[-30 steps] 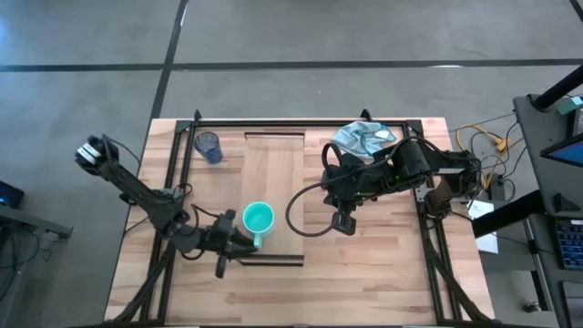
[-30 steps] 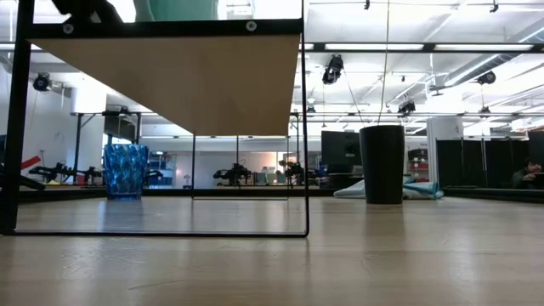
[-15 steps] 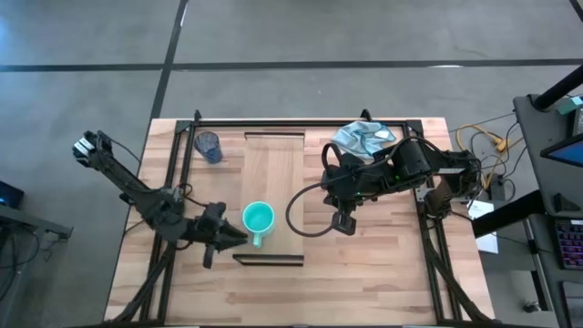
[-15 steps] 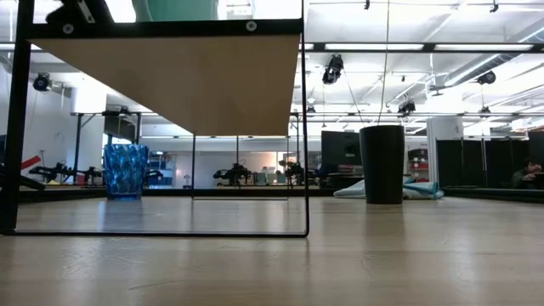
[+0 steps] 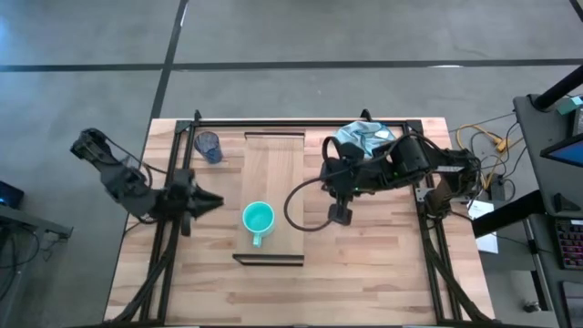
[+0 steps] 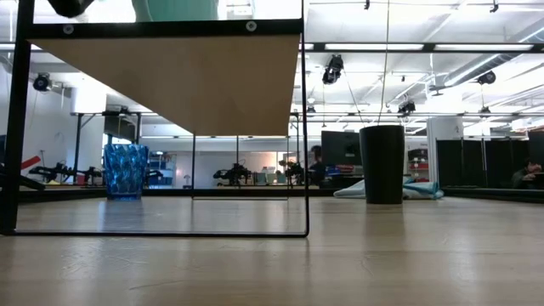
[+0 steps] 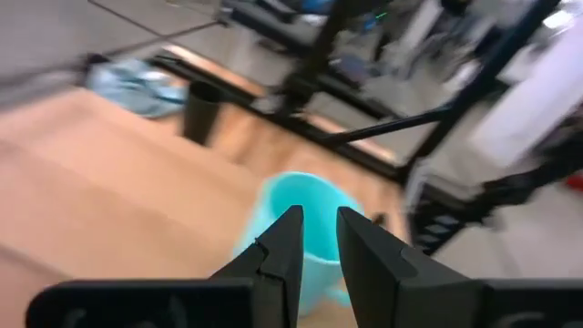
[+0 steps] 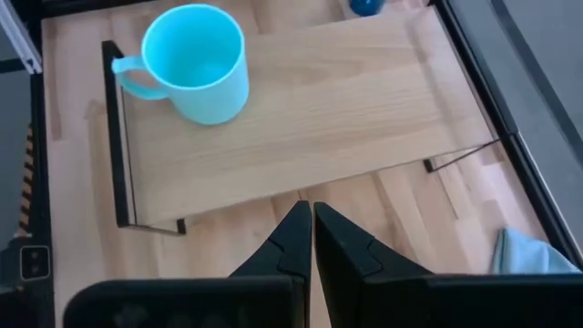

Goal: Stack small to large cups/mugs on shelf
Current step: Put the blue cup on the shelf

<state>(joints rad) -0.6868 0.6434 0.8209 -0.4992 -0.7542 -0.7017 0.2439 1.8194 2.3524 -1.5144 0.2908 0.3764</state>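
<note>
Left tool (image 5: 202, 199) has backed off, narrow and empty; turquoise handled mug (image 5: 258, 220) stands released on pale wooden shelf (image 5: 273, 173). You see right tool (image 5: 339, 215) pinched shut, empty, right of shelf. Two cups remain.

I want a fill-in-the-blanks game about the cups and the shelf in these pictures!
1. The turquoise mug stands on the ____.
2. The dark blue cup stands on the tabletop, not on the shelf, near the ____ arm's side.
3. The black cup stands beside a light blue ____.

Missing words: shelf; left; cloth
</note>
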